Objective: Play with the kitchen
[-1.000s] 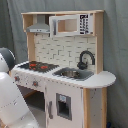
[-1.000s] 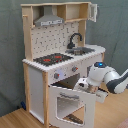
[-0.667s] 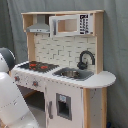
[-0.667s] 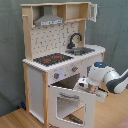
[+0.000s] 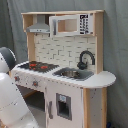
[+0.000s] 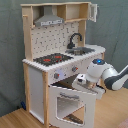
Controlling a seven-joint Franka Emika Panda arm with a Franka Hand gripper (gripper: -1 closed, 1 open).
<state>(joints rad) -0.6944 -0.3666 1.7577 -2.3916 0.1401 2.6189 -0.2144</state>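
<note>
The kitchen (image 5: 65, 80) (image 6: 35, 80) is white and light wood and shows in both exterior views. It has a red-ringed black hob (image 5: 37, 65) (image 6: 52, 59), a black faucet (image 5: 86, 59) (image 6: 75, 40) over a sink (image 5: 72, 74) (image 6: 84, 50), and a grey hood (image 5: 39, 26) (image 6: 49, 20). In the second exterior view the windowed oven door (image 6: 70, 104) hangs open, tilted outward. My gripper (image 6: 82, 83) sits at that door's top edge, below the knobs (image 6: 56, 75). In the first exterior view only my white arm (image 5: 12, 102) shows at the left, and the gripper is hidden.
A microwave-like upper cabinet (image 5: 70, 24) sits beside the hood. A lower cabinet door with a small window (image 5: 62, 106) stands shut under the sink. A grey curtain (image 5: 115, 45) hangs behind the toy. The floor (image 6: 15, 120) is wooden.
</note>
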